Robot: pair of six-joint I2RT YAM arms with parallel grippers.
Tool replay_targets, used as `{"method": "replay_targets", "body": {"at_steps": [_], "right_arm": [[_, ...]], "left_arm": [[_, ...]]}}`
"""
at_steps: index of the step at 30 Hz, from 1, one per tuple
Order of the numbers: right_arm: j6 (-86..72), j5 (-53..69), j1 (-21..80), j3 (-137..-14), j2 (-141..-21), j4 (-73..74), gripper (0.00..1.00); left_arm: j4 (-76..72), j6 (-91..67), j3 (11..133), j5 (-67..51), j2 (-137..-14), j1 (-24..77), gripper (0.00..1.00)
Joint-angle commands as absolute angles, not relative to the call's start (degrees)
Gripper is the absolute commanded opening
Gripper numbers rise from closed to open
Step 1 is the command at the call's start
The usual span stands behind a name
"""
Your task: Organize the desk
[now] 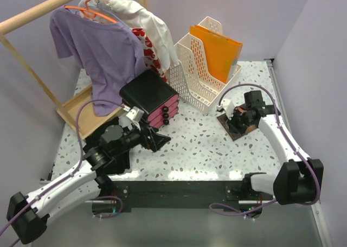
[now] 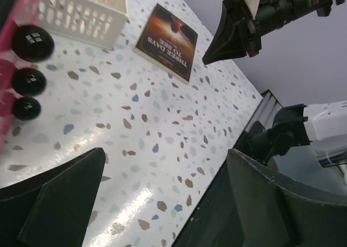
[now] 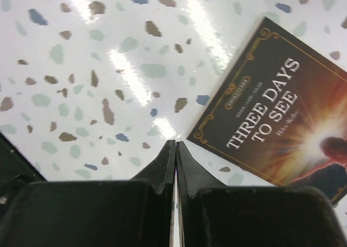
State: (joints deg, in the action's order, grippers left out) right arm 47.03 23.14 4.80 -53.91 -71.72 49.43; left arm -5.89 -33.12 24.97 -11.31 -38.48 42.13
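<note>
Closed right jaws near book

Walls: a plain, pale lilac back wall, with a matching left wall and right wall, all unmarked.

Furniture: a light wooden garment rack stands in the far left corner. Its flat wooden base rests on the white speckled terrazzo desk, which has a black metal frame edge.

Light: overhead, even. Bright streaks of glare lie on the glossy top.

Floor: an indistinct grey surface shows below the near edge.
</note>
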Motion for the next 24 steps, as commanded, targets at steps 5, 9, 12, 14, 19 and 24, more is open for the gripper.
{"method": "replay_targets", "body": {"at_steps": [5,9,12,14,19,24], "right_arm": [[46.3,23.3,7.1,-50.4,-66.8,49.1,0.0],[40.6,18.4,7.5,-48.0,-70.5,39.8,0.66],[35.9,14.0,9.0,-46.5,-72.2,33.9,0.89],[32.6,11.8,9.1,-46.1,-73.7,28.3,0.99],[20.2,-2.0,12.7,-45.6,-79.9,15.9,0.99],[17.3,-6.7,14.1,-46.9,-86.9,14.3,0.99]], "left_arm": [[-21.1,-42.6,23.2,-18.8,-47.5,44.6,1.0],[-20.4,-41.4,23.9,-17.8,-47.5,46.1,1.0],[-18.0,-40.4,24.3,-16.4,-46.0,46.4,1.0],[-16.8,-39.7,24.3,-15.1,-44.1,46.5,1.0],[-14.6,-39.8,22.5,-12.5,-39.6,46.5,1.0],[-13.8,-40.1,21.3,-11.8,-37.7,46.5,1.0]]}}
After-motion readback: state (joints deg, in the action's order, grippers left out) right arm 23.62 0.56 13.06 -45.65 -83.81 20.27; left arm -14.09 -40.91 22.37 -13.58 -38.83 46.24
